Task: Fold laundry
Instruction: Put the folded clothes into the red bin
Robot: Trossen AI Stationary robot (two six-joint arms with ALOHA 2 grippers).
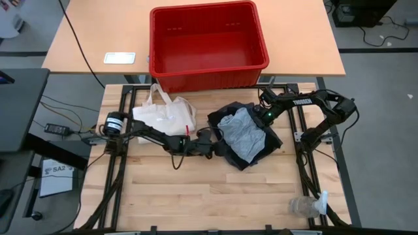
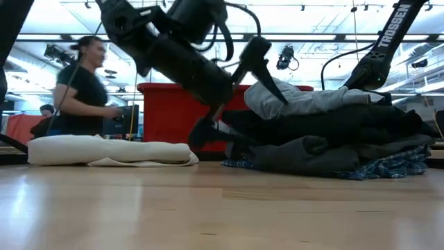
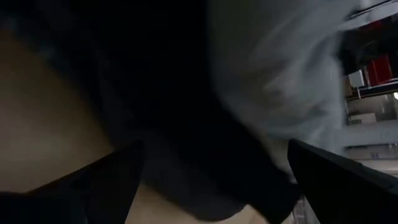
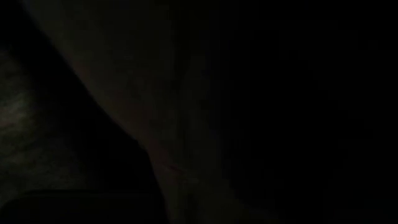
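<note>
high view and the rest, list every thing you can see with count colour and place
laundry pile: one heap, light grey T-shirt on top, black garment and dark grey garment under it, blue-and-white plaid garment at the bottom, centre-right of the table
tote bag: one, cream, left of the pile
bin: one, red, on the far table behind the pile
spray bottle: one, clear, near right corner
card: one, white, far table, left of the bin
people: two, dark tops, in the room behind
left gripper: open, at the pile's left edge
right gripper: at the pile's far right edge, fingers hidden in cloth
</note>
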